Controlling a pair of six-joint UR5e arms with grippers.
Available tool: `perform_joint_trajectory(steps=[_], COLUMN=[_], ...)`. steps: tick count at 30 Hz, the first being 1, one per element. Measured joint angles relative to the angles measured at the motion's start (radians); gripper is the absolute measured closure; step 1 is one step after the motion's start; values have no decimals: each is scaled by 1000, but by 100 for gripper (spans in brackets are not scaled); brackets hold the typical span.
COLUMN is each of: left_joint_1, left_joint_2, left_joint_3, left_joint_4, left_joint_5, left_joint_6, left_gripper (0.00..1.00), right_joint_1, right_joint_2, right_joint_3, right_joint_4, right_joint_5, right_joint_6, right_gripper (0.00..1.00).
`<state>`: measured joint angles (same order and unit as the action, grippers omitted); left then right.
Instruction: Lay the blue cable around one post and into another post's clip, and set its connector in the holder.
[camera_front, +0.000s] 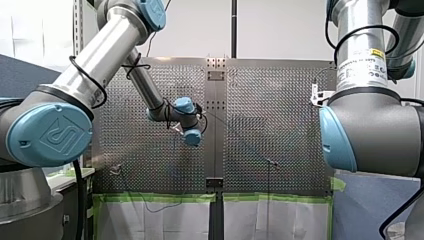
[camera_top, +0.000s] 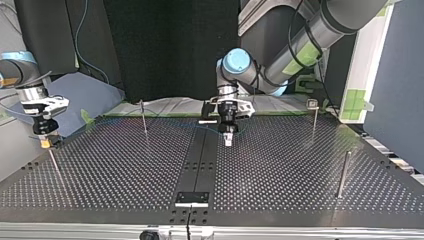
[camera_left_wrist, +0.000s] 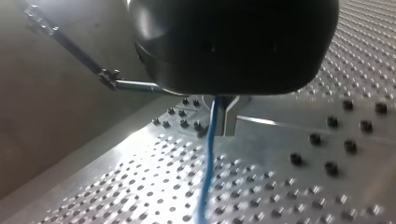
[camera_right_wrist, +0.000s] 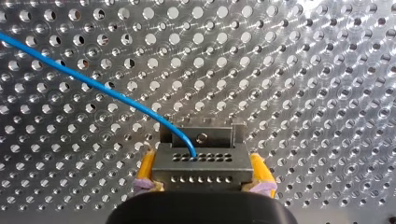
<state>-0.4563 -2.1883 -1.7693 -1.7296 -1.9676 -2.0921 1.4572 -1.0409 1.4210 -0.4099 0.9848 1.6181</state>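
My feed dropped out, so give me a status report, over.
Right tool shut on connector. Left tool shut on blue cable, mid-table. Thin post close by right tool.

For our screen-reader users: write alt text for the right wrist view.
The right gripper, with yellow pads, clamps a dark connector from both sides, over the perforated table. A blue cable leaves one of the connector's holes and curves away across the table, out of view.
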Motion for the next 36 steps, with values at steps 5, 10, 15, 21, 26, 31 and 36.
perform_joint_trajectory(steps=[5, 10, 15, 21, 26, 31, 36], left_joint_1=[33, 45, 43, 41, 41, 42, 45], left_joint_2=[44, 87, 131, 184, 221, 261, 301], left_joint_3=[-44, -87, -131, -184, -221, -261, -301], left_joint_4=[-41, -84, -128, -181, -219, -258, -298], left_joint_5=[44, 83, 93, 91, 77, 74, 75], left_joint_6=[41, 84, 128, 181, 218, 249, 260], left_gripper=[100, 100, 100, 100, 100, 100, 100], right_joint_1=[0, 0, 0, 0, 0, 0, 0], right_joint_2=[0, 0, 0, 0, 0, 0, 0], right_joint_3=[0, 0, 0, 0, 0, 0, 0], right_joint_4=[0, 0, 0, 0, 0, 0, 0], right_joint_5=[0, 0, 0, 0, 0, 0, 0], right_joint_6=[0, 0, 0, 0, 0, 0, 0], right_gripper=[100, 100, 100, 100, 100, 100, 100])
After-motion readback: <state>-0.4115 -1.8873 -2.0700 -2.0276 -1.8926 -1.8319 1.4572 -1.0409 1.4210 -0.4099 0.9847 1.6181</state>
